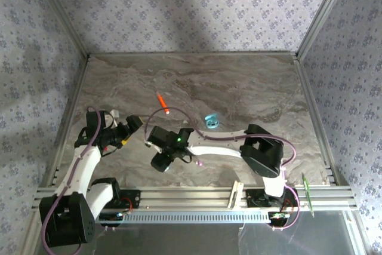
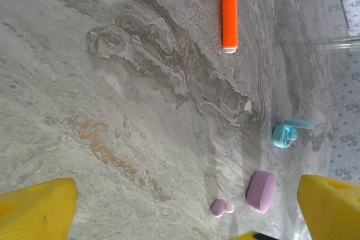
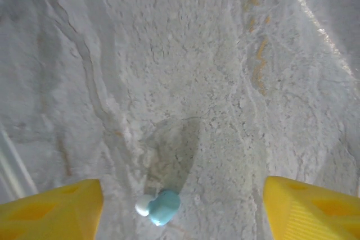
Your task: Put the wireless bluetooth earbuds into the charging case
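cyan earbud (image 3: 160, 206): lies on the marble-pattern table (image 3: 225, 54), white tip to one side, between the spread yellow fingers (image 3: 50, 212) of the right gripper (image 3: 183, 209); nearer one finger, touching neither.
pink earbud (image 2: 219, 207): just beside the closed pink case (image 2: 261, 191).
cyan case (image 2: 286, 134): lid open, near the pink one but apart from it.
orange stick (image 2: 229, 9): well apart, farther back.
left gripper (image 2: 185, 209): jaws wide, empty.
room: bare table runs to the back wall (image 1: 191, 10); aluminium rail (image 1: 191, 195) along the near edge.
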### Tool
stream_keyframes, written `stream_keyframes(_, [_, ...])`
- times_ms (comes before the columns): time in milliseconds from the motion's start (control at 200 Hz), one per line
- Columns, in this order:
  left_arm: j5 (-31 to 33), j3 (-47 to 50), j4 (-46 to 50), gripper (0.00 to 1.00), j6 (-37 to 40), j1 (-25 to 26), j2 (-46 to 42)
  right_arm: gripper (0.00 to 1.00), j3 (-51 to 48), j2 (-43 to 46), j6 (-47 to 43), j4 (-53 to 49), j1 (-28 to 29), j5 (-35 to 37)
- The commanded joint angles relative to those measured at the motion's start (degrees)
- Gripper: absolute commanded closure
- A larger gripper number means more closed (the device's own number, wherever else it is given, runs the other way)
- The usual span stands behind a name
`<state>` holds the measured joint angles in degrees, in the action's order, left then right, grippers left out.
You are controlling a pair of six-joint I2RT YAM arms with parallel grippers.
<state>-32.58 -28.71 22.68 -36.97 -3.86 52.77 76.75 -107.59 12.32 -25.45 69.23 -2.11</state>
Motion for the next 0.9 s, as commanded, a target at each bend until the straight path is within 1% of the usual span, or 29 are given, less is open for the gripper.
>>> stream_keyframes(0, [3.48, -2.36, 5.02, 0.00, 0.58, 1.72, -3.99, 0.31, -4.42, 4.15, 10.88, 2.15, -2.69, -4.88])
stream_keyframes(75, [6.45, -2.56, 7.07, 0.00, -0.45, 4.79, -7.33, 0.37, -7.90, 6.38, 16.11, 5.77, -4.52, -8.02])
stream_keyframes(85, [6.82, -2.58, 7.35, 0.00, -0.68, 5.23, -7.79, 0.38, -9.51, 6.59, 16.83, 6.25, -4.78, -8.53])
stream_keyframes(185, [10.98, -2.66, 9.99, 0.00, -2.30, 9.81, -12.25, 0.42, -14.10, 7.62, 22.38, 11.45, -7.23, -14.52])
stream_keyframes(310, [16.91, -2.66, 13.97, 0.00, -3.54, 14.51, -17.85, 0.44, -16.07, 7.31, 26.60, 14.29, -8.64, -18.19])
stream_keyframes(405, [19.40, -1.98, 15.00, 0.00, -5.04, 17.03, -21.42, 0.48, -16.60, 6.38, 28.14, 15.41, -9.11, -20.05])
stream_keyframes(545, [21.13, -1.26, 15.56, 0.00, -5.74, 17.92, -24.02, 0.52, -16.37, 4.77, 29.17, 16.61, -9.14, -21.83])
stream_keyframes(640, [21.12, -1.45, 15.38, 0.00, -5.46, 17.92, -23.22, 0.53, -15.55, 3.66, 29.11, 16.03, -8.87, -22.28])
stream_keyframes(895, [21.01, -1.53, 14.99, 0.00, -4.91, 17.92, -21.93, 0.60, -14.66, 1.27, 29.51, 14.55, -8.14, -22.39])
